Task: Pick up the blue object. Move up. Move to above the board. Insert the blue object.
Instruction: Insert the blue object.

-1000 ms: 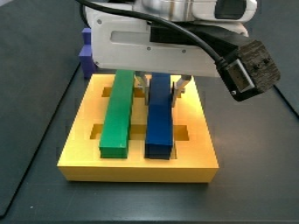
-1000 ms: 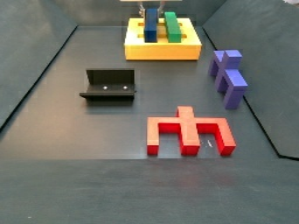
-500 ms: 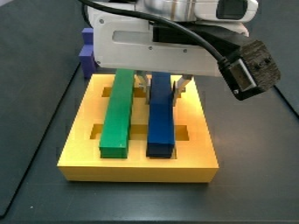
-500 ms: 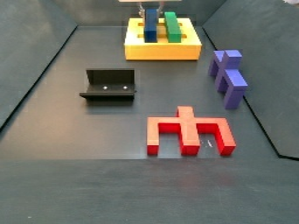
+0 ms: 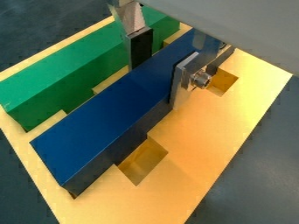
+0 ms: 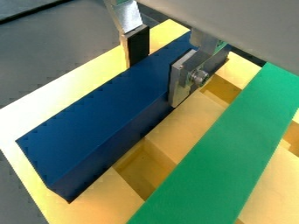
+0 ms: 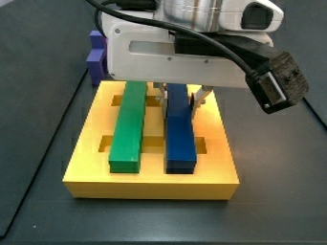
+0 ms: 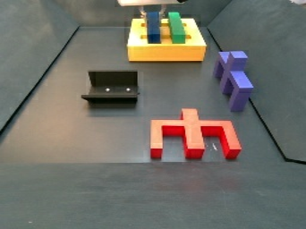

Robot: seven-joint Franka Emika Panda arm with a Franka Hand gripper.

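Note:
The blue object (image 5: 105, 114) (image 6: 93, 122) is a long blue bar lying along a groove of the yellow board (image 5: 222, 149) (image 6: 70, 92), parallel to a green bar (image 5: 59, 74) (image 6: 233, 140). My gripper (image 5: 158, 85) (image 6: 158, 80) is shut on the blue object near its far end, one pad on each long side. In both side views the gripper (image 7: 181, 96) (image 8: 153, 16) stands straight above the board (image 7: 153, 187) (image 8: 165, 52), with the blue object (image 7: 181, 134) (image 8: 153, 29) about level with the green bar (image 7: 128, 124) (image 8: 174, 27).
On the dark floor stand the fixture (image 8: 111, 87), a purple-blue stepped block (image 8: 234, 78) (image 7: 94, 53) and a red pronged piece (image 8: 191, 134). Small rectangular cutouts in the board flank the blue bar.
The gripper and the blue bar have shifted together a little sideways over the board, away from the green bar. Nothing else has moved.

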